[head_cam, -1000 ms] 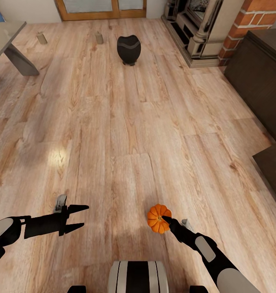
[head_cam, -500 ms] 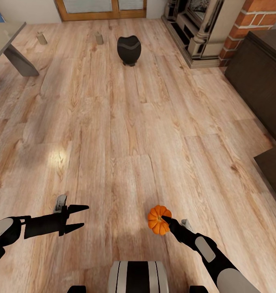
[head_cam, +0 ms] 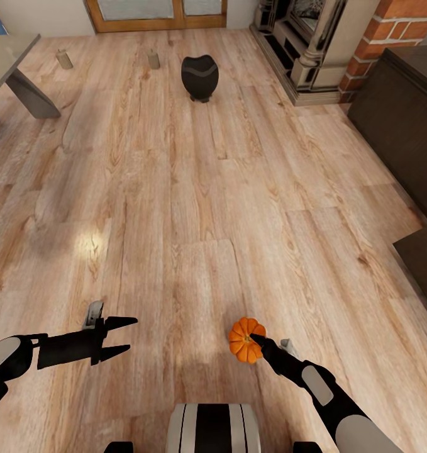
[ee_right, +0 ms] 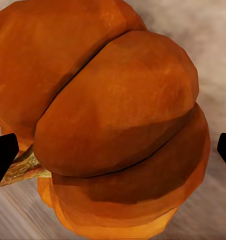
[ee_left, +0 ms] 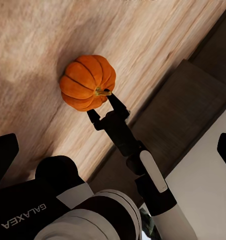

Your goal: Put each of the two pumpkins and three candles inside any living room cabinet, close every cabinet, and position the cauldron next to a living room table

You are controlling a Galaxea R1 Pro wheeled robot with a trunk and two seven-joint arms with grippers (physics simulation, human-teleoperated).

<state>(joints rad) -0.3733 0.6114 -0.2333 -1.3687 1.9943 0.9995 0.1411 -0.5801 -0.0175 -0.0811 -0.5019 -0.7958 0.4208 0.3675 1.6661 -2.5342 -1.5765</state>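
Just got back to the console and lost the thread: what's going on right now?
The right claw is at a pumpkin on the wooden floor; in the left wrist view its fingers sit by the stem, though a firm grip can't be confirmed. The left claw hangs open and holds nothing. Far ahead stand the cauldron and two candles, near a table. The dark cabinet is off to the right.

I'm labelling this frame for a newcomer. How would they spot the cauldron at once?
Look at the wooden floor before the brick fireplace at the far end. The cauldron stands there, right of two small candles. It alone is matte black, round-bellied and far larger.
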